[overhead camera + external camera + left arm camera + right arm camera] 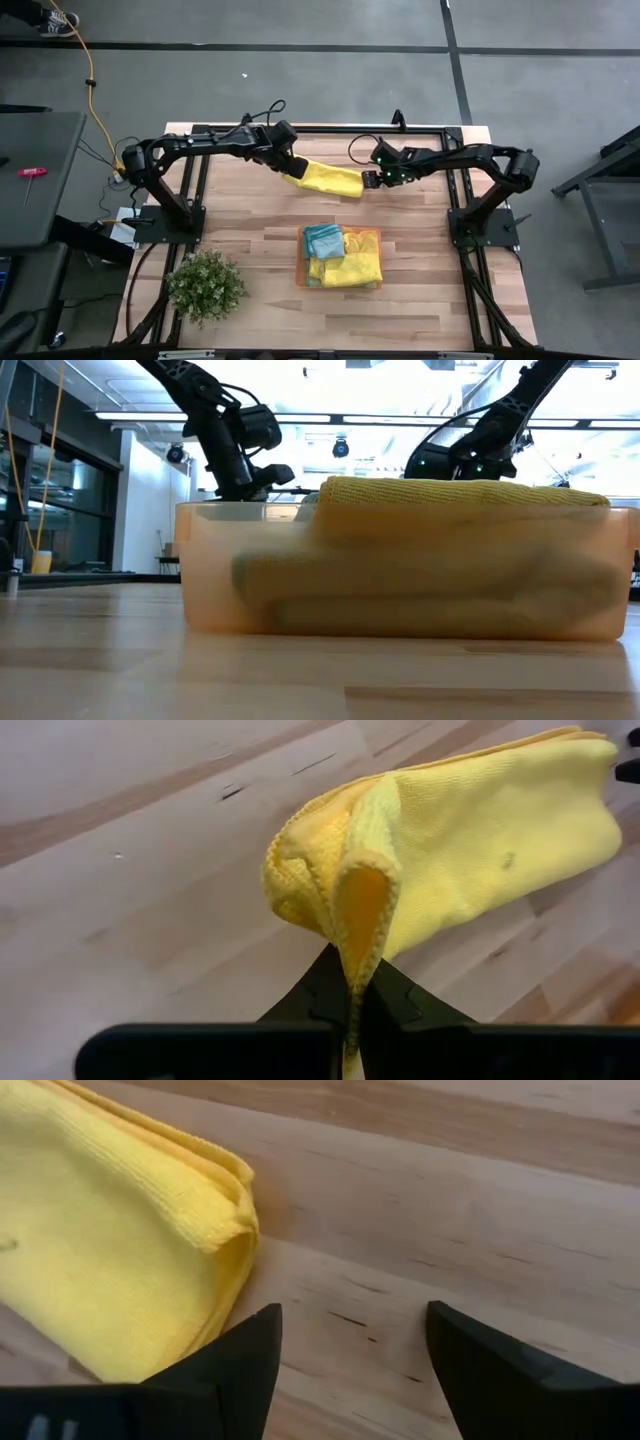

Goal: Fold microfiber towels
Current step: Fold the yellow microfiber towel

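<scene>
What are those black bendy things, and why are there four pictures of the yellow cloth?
Those are two robot arms bolted to a wooden table. Each ends in two fingers for pinching. One picture looks down from above, one looks across from table height, and two come from little cameras on the arms' wrists.

The left gripper is shut on one end of a folded yellow towel. The right gripper is open beside the towel's other end, touching nothing.

Nearer the front of the table sits an orange tray holding more towels, yellow and teal. That tray fills the table-height picture. A small leafy plant stands on the left arm's side.
</scene>
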{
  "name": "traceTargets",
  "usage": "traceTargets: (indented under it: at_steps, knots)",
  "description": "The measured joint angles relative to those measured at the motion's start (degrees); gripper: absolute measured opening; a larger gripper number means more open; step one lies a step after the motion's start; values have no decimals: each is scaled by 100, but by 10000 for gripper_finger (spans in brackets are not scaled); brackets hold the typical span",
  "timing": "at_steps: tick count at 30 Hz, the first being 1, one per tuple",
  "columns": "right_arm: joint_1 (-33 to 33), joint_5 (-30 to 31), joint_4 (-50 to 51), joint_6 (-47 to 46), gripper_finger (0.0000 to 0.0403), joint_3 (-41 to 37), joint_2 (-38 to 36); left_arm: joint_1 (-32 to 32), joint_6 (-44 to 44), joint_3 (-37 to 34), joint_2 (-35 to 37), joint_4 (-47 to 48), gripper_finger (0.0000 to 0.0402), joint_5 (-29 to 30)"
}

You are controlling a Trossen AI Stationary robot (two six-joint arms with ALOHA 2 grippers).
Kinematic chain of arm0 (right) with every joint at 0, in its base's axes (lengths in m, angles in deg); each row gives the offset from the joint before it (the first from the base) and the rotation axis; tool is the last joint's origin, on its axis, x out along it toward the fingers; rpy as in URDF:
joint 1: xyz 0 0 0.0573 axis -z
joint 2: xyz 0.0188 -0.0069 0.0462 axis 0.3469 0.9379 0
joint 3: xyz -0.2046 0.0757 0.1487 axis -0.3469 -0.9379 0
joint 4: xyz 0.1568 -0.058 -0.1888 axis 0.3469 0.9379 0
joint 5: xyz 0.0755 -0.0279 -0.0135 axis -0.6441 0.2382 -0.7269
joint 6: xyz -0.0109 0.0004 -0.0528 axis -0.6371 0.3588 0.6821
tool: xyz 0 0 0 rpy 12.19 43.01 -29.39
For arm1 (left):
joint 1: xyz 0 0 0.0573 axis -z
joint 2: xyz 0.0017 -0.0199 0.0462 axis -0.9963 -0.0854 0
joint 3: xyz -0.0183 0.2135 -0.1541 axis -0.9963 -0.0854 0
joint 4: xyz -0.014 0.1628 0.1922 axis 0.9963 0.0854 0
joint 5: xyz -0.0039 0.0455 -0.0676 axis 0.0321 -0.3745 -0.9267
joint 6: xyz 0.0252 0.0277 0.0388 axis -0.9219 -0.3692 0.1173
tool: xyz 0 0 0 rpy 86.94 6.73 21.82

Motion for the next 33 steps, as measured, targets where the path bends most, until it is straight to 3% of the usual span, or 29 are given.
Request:
traceTargets:
  at_steps: [3, 6, 15, 26, 33]
  knots:
    - [-162, 219, -52, -285, 228, -1, 13, 0, 62, 0, 0, -65, 0, 15]
    - [-282, 231, -115, -635, 194, 2, 21, 0, 162, 0, 0, -175, 0, -7]
    - [-603, -465, -398, -1041, 11, 0, 61, 9, 278, 0, 0, -251, 0, -24]
    - [-571, -136, -828, -1539, 3, -4, 102, 207, 514, 0, -2, -336, 0, -140]
    - [-601, -174, -999, -1547, 1, 11, 453, 551, 1072, 0, -2, -1213, 0, -281]
